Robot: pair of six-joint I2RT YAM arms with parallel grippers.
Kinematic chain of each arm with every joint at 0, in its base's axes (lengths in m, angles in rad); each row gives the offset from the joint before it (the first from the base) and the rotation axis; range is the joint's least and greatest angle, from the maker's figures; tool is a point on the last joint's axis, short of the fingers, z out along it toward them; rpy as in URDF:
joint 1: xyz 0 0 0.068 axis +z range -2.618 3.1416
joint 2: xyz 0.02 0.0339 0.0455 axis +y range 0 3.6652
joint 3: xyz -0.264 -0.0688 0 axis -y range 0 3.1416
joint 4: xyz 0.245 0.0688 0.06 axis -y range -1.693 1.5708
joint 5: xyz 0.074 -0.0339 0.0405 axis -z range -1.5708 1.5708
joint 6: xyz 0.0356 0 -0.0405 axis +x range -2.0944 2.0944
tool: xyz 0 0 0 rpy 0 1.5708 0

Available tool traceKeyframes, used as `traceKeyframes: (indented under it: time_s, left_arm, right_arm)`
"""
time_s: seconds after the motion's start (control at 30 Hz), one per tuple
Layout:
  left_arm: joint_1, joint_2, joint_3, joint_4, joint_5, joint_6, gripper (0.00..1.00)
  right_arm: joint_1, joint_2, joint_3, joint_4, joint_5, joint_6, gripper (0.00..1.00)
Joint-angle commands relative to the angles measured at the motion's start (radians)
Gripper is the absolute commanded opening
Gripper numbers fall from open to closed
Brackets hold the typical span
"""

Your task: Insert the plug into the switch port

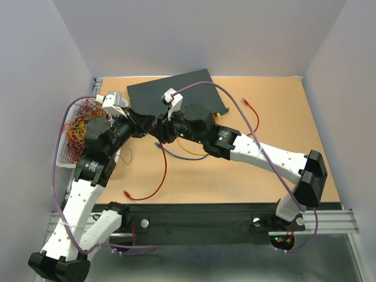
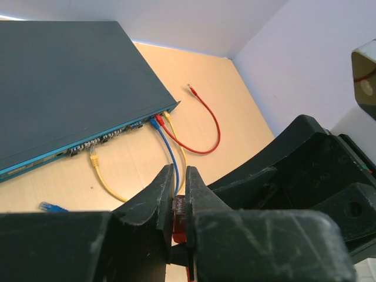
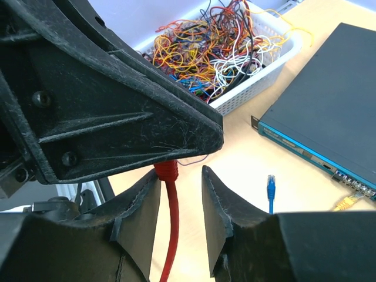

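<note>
Tan wooden table (image 1: 288, 170) — the dark flat switch (image 1: 176, 91) lies at its rear, and a white basket (image 3: 252, 88) of tangled cables sits at the left edge. A short red cable (image 1: 257, 120) lies right of the switch. A second red cable (image 1: 164, 170) trails toward the front — a blue plug (image 3: 271, 183) lies near the switch.

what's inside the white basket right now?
A tangled heap of thin cables fills the white basket: orange, yellow, white, black, some red and blue. The tangle hides the basket's floor and anything under it; the left arm covers part of it from above.

A robotics lab bench: blank white walls (image 1: 194, 35) enclose a wood-topped table (image 1: 282, 117) beside a cable-filled basket (image 3: 252, 88)
</note>
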Motion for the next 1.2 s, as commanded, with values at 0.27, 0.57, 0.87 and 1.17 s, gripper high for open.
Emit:
traceKeyframes:
  time_s: [0.27,0.57,0.87,1.17]
  left_arm:
    - [0.002,0.002,0.008,0.059,-0.008,0.004,0.00]
    - [0.002,0.000,0.018,0.062,-0.002,-0.004,0.00]
    - [0.002,0.005,0.010,0.066,0.000,-0.010,0.00]
    - [0.000,0.002,0.010,0.067,-0.002,-0.007,0.00]
  right_arm:
    - [0.004,-0.068,0.049,0.038,0.033,-0.014,0.38]
    - [0.004,-0.042,0.053,0.040,0.018,-0.003,0.38]
    - [0.006,-0.021,0.074,0.040,-0.013,0.005,0.38]
    - [0.006,-0.010,0.080,0.040,-0.016,0.009,0.37]
